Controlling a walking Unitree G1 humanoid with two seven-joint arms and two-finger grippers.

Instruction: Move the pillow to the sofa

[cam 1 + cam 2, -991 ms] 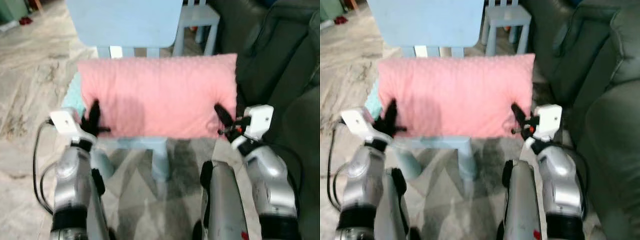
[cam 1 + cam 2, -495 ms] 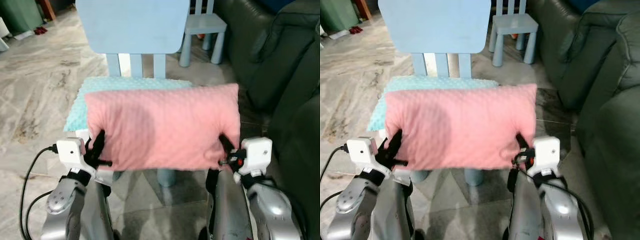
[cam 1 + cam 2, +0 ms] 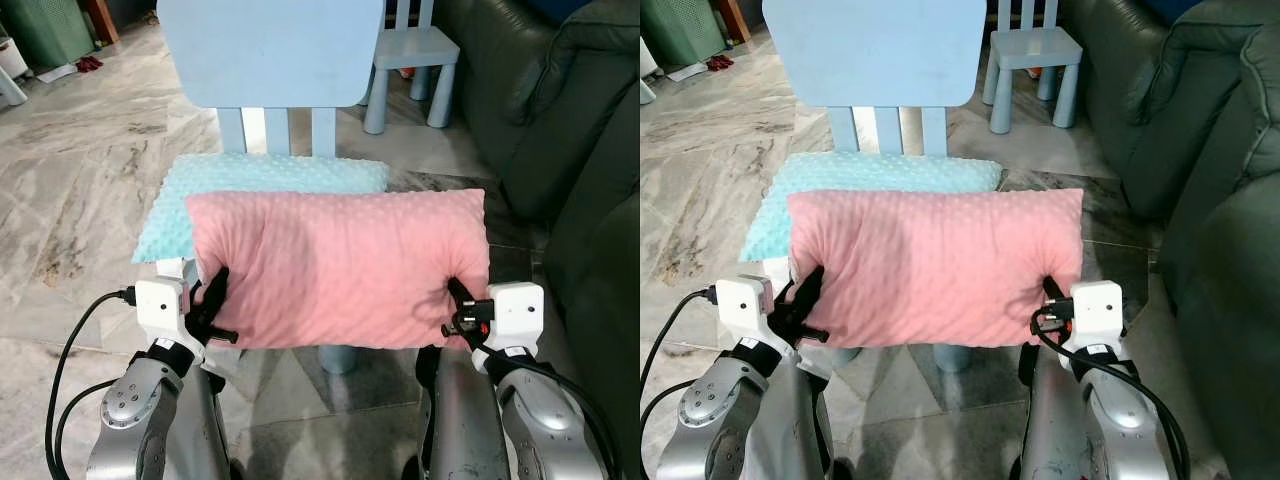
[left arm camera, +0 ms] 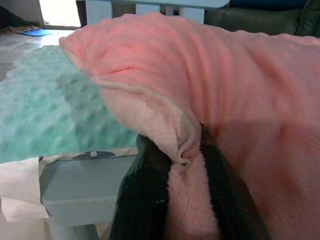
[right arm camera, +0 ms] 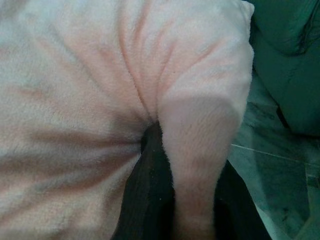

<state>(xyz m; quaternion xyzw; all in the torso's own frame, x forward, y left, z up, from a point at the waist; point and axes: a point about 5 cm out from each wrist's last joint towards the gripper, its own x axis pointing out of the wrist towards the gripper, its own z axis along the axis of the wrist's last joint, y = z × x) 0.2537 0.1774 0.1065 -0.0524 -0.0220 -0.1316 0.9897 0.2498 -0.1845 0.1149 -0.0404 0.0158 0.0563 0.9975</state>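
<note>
A pink dotted pillow (image 3: 340,265) hangs in the air in front of me, held flat by both its near corners. My left gripper (image 3: 212,305) is shut on its left corner, and the left wrist view shows the fabric (image 4: 185,150) pinched between the black fingers. At the other corner my right gripper (image 3: 458,305) is shut on the pillow, and its wrist view shows the fold (image 5: 195,165) clamped the same way. The dark green sofa (image 3: 585,130) stands along the right side, close to my right arm.
A light blue child's chair (image 3: 270,50) stands just ahead with a mint dotted cushion (image 3: 260,180) on its seat, partly under the pillow. A second small blue chair (image 3: 415,50) is behind it. Marble floor (image 3: 70,200) stretches to the left.
The pillow has been lowered a little and drawn back toward me, uncovering the mint cushion. Both grippers stay shut on its corners. The camera view has shifted as well.
</note>
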